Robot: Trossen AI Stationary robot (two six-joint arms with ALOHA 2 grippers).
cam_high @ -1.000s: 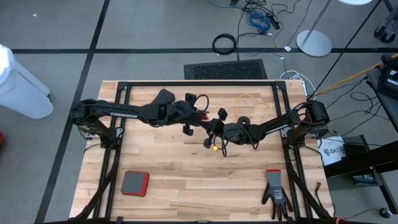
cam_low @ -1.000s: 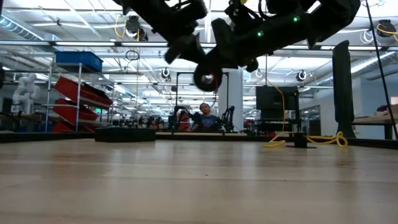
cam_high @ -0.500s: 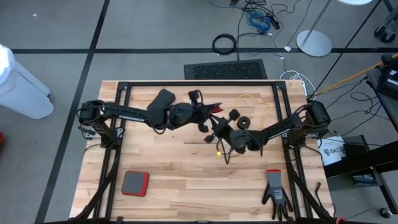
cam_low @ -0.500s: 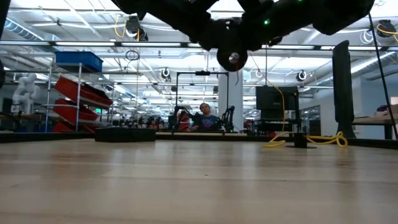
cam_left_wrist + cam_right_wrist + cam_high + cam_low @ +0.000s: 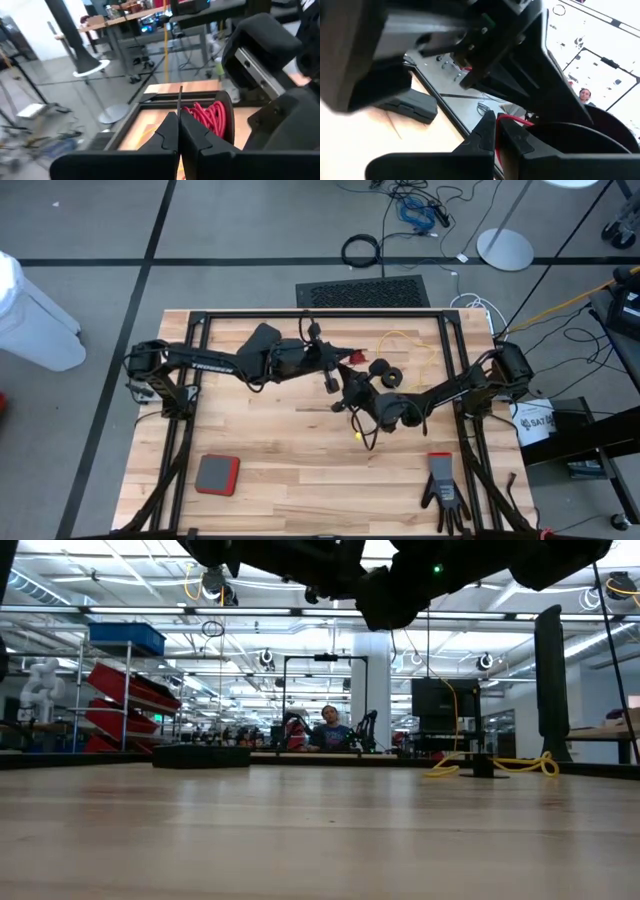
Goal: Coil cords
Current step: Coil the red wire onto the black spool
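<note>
Above the table's centre, left gripper [image 5: 328,376] and right gripper [image 5: 348,388] — the left pinched shut on the reel's rim, the right on its red cord [image 5: 207,116] at 12 o'clock — should wind with steady tension.

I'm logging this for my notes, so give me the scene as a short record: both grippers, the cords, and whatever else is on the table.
Left gripper: above table centre, fingers shut on the reel's thin rim
Right gripper: beside it, fingers shut on red cord
Red cord: wound on black reel, up in the air
Yellow cord: loose on table, far side
Other items: red pad, black glove, near edge
</note>
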